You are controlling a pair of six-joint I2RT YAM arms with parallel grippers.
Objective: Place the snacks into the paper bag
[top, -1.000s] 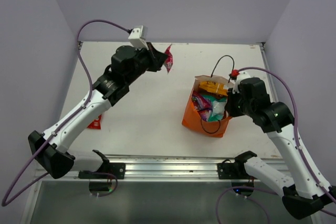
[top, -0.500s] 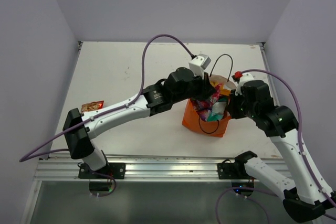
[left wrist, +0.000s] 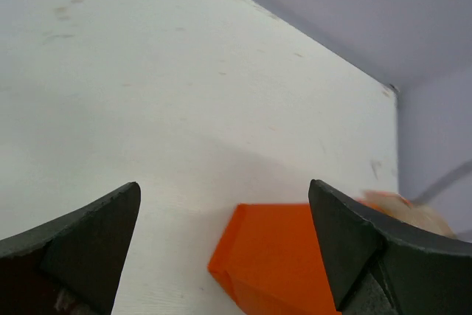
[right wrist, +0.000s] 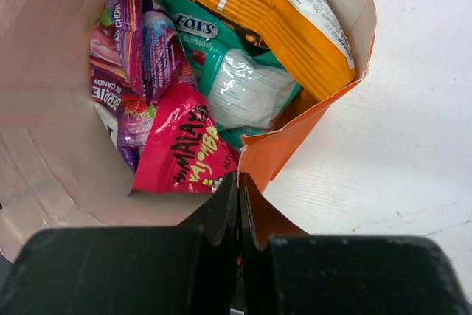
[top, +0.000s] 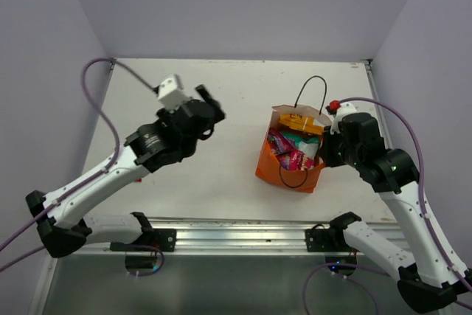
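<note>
Paper bag [top: 271, 169] held snacks [right wrist: 181, 154]; right hand [right wrist: 238, 198] clamped shut on rim, left hand [left wrist: 223, 204] wide open, empty. Best: hold rim steady.

Your left arm: reaches from the lower left toward the centre of the top view, with the left gripper [top: 209, 105] held up and its fingers spread wide. Your right arm: folded at the right of the frame, with the right gripper [right wrist: 238, 179] pointing down and its fingers pinched together on the rim of the paper bag [top: 289, 172].
</note>
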